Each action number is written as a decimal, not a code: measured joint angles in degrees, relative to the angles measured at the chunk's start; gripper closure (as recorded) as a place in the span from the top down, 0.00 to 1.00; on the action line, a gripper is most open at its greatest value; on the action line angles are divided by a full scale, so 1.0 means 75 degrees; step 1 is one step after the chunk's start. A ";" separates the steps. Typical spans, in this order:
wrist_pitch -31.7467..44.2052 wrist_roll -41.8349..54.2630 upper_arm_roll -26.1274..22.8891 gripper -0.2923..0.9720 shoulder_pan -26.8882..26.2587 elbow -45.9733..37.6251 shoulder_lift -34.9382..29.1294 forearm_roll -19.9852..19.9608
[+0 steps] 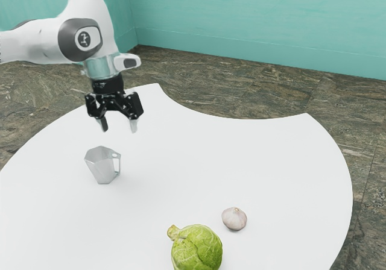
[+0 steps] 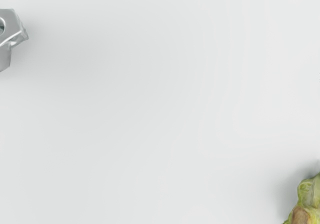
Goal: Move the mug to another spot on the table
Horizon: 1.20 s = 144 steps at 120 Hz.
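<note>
the step in hand is judged to be the approach to the mug (image 1: 102, 164), which is not yet grasped. the end effector (image 1: 119, 128) hangs in the air above the white counter (image 1: 253, 161), its two black fingers spread apart with nothing between them. the mug stands upright on the counter, below the end effector and a little toward the exterior view's left, clearly apart from the fingers. in the wrist view the mug (image 2: 10, 34) is seen away from the spot under the hand, so the hand is judged not to be centred over it.

to do this step well, the end effector is best carried sideways over the mug before it is lowered. the fingers are best set across the faceted body or astride one wall (the thin handle, on the side toward the exterior view's right, is likely a poor place to pinch). the descent should be stopped short of the counter. a cabbage (image 1: 196, 248) and a garlic bulb (image 1: 234, 218) lie well apart from the mug, so neither is expected to hinder the grasp.
</note>
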 joint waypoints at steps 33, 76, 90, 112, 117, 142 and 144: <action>0.1042 -0.2307 0.0111 0.77 0.0116 -0.0525 0.0143 0.0850; 0.0922 0.2262 0.0309 0.77 0.0387 -0.0326 0.0686 0.1236; 0.0977 0.4350 -0.0051 0.77 0.0346 -0.0530 0.0752 0.1232; 0.1465 0.7114 0.0200 0.77 0.0290 -0.0781 0.1007 0.0687; 0.1605 0.7498 0.0288 0.77 0.0335 -0.0802 0.1091 0.0569; 0.2141 0.9057 0.0361 0.77 0.0318 -0.1120 0.1398 0.0407; 0.2182 0.9160 0.0362 0.77 0.0317 -0.1138 0.1407 0.0404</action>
